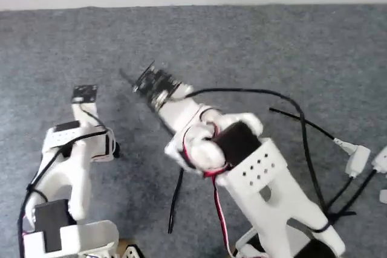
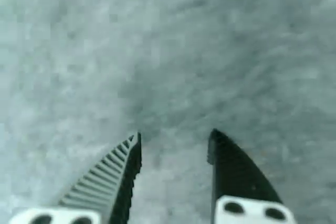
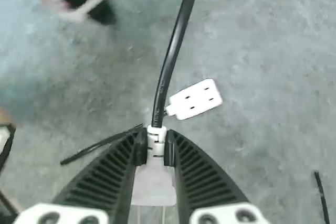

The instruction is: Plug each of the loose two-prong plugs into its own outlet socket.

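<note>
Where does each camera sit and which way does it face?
High view: fixed above, looking down on the grey mat; left arm and right arm both show.
Left wrist view: on the left wrist, facing bare mat past the open left gripper.
Right wrist view: on the right wrist, facing the mat past the right gripper, shut on a white plug; an outlet socket lies beyond.
Shared: the plug's black cord also appears in the high view.

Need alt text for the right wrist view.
The black ribbed right hand is shut on a white plastic plug, whose black cable runs away over the grey carpeted tabletop. A white rectangular outlet socket block lies just beyond its tips, beside the cable.
</note>
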